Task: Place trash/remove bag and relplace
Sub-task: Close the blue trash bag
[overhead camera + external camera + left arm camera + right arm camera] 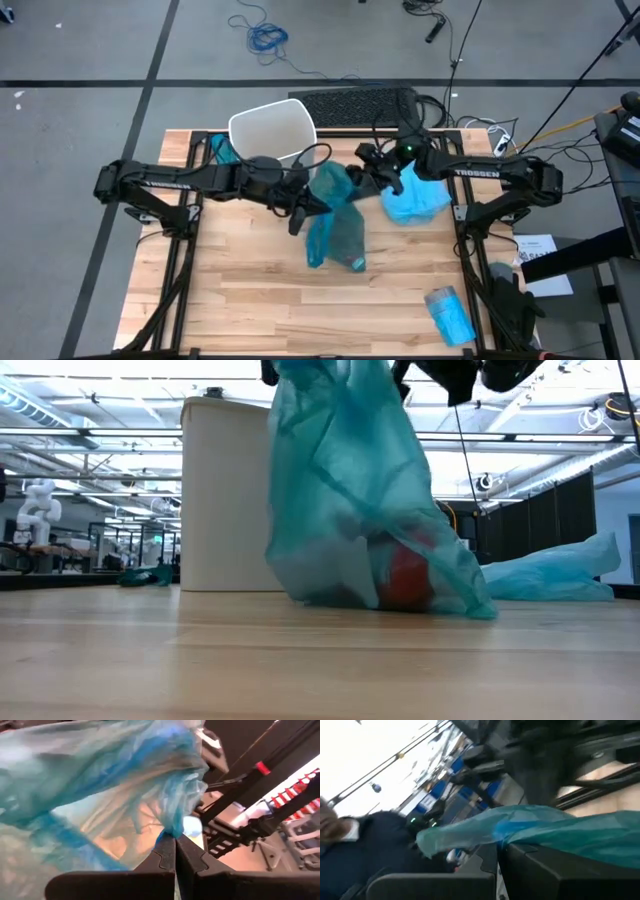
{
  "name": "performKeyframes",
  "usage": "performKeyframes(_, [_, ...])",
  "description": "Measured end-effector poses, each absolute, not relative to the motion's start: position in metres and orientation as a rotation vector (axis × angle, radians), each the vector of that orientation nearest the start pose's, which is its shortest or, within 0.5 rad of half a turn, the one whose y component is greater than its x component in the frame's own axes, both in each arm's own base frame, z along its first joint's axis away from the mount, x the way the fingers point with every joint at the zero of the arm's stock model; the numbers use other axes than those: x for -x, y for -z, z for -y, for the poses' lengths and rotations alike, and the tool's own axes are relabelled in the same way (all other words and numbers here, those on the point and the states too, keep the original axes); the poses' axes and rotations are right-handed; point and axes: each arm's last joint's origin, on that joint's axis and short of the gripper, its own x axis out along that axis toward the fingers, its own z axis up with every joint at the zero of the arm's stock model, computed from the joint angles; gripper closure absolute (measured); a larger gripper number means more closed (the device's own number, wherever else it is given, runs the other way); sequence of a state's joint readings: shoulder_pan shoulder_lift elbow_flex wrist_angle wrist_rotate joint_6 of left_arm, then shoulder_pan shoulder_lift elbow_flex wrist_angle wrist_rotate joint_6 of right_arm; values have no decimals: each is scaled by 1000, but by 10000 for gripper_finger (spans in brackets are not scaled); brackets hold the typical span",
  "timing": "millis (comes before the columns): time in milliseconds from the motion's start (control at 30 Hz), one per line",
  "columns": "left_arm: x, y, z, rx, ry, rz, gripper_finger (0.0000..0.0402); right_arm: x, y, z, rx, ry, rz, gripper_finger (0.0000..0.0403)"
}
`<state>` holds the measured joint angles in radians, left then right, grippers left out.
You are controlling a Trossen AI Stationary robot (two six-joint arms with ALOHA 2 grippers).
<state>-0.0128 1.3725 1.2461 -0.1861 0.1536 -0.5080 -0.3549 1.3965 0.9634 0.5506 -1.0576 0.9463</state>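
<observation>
In the low view, nearest to the camera, the bare wood of the counter [300, 670] fills the lower half of the frame. On it, in the middle, the teal bag [360, 500] is seen hanging from above with its bottom resting on the wood. Through the thin plastic a red object [405, 578] and something pale beside it are visible at the bottom of the bag; what they are exactly cannot be told. This content is only faintly shown by the high view, where the hanging bag [335, 225] is seen at the centre of the frame.

In the left wrist view the left pincer [175, 851] is closed together on a gathered edge of the bag. In the right wrist view the right pincer [498, 855] is also clamped on a strip of the same plastic. From above, both pincers are found at the upper centre of the frame, just beside each other, with the bag between them.

Behind the bag, the white bin [272, 130] stands upright near the far edge of the counter. A second, light blue bag [415, 195] lies to the right of centre, and a blue roll [449, 312] is placed at the lower right corner. On the grey floor beyond, a keyboard [352, 105] and cables [262, 35] are seen.
</observation>
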Motion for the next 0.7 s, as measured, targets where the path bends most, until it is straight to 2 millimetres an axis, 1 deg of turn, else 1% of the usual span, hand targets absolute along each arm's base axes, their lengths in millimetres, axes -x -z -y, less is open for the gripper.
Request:
performKeyframes(100, [-309,-364,10,536,130,-339,401,-293,-316,92,-861,-612,-261,403])
performKeyframes(167, [-309,-362,10,540,140,-360,401,-291,-316,95,-859,-613,-269,403])
performKeyframes(300, [-306,-354,9,566,88,-444,400,-290,-316,97,-861,-622,-278,403])
performKeyframes(367, [-305,-351,8,571,70,-473,392,-290,-314,98,-866,-617,-290,403])
performKeyframes(467, [-305,-352,10,574,75,-464,361,-289,-311,99,-865,-611,-310,403])
performKeyframes(600, [-305,-351,4,605,41,-475,299,-289,-311,99,-863,-614,-315,403])
performKeyframes(700, [-302,-345,-1,623,-23,-525,256,-289,-311,98,-865,-632,-326,403])
